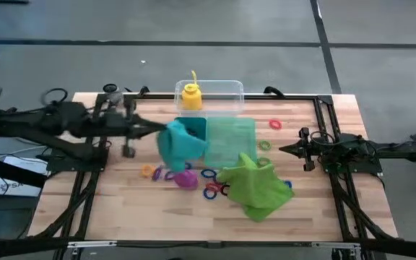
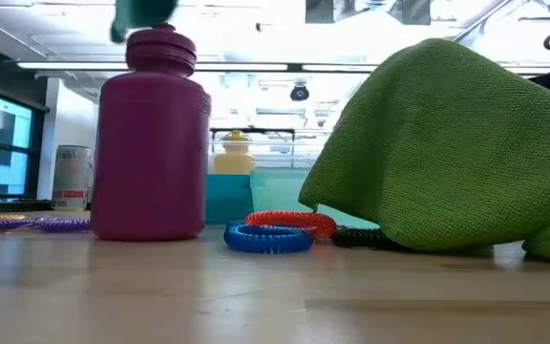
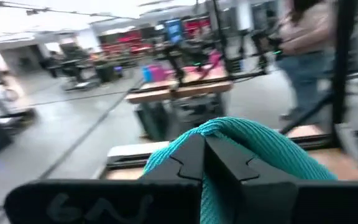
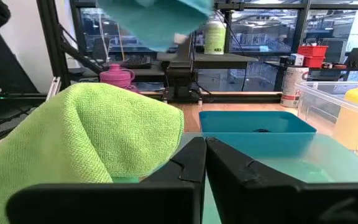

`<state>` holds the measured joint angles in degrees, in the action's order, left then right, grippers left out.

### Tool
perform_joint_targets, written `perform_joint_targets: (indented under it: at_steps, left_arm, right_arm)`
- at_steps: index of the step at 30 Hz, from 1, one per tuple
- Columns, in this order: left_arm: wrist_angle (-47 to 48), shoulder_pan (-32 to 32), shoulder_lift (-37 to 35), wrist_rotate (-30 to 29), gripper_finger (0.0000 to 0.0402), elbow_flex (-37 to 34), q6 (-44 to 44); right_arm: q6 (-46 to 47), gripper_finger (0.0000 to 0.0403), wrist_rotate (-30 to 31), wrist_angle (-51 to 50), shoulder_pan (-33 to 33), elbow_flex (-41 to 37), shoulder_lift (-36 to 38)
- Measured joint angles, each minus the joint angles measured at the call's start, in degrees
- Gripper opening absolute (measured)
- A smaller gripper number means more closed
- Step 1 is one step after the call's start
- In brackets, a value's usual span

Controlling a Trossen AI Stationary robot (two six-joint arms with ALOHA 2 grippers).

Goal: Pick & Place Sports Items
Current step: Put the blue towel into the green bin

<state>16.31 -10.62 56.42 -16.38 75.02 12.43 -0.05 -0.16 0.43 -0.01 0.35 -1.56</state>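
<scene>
A: Teal cloth (image 1: 178, 143)?
B: Clamped in the left gripper (image 1: 163, 128) jaws, hanging beside the teal tray (image 1: 230, 133).
A: Right gripper (image 1: 286, 150)?
B: Jaws together, empty; lime-green cloth (image 1: 255, 188) and rings (image 1: 212, 189) lie ahead of them on the bench (image 1: 121, 209).

The lime-green cloth (image 2: 437, 153) looks like nubbly, matt microfibre. The purple bottle (image 2: 153, 143) is smooth plastic. The table (image 1: 121, 209) is pale wood planks.

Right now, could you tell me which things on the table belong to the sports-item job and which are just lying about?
Job:
teal cloth, held by the shut left gripper
green cloth
yellow bottle
purple bottle
small rings

Lying about:
clear tub
teal tray
</scene>
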Motion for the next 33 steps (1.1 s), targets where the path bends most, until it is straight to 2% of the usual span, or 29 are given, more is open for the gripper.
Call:
perform_joint_targets:
  at_steps: [7,14,19,22,28,33]
  left_arm:
    - [-5.61,8.02,8.97,2.38,0.0,0.0,3.59]
    - [-15.77,15.66,18.98,12.27,0.0,-0.02,1.87]
    - [-21.97,21.83,26.68,23.46,0.0,-0.02,-3.06]
    - [-24.76,24.55,31.22,27.84,0.0,-0.02,-4.8]
    - [-25.39,26.9,38.27,28.8,0.0,-0.04,-3.57]
    - [-25.41,28.25,40.93,28.96,0.0,-0.04,-3.46]
  right_arm:
    - [0.0,0.0,0.01,0.0,0.0,0.01,-0.02]
    - [0.0,0.0,0.01,0.01,0.0,0.0,-0.02]
    - [0.01,0.0,0.0,0.0,0.01,0.01,-0.02]
    - [0.02,0.0,0.02,0.01,0.0,0.01,-0.02]
    - [0.0,0.0,0.02,0.01,0.01,0.0,0.0]
    - [0.02,0.0,0.02,0.01,0.0,0.01,-0.02]
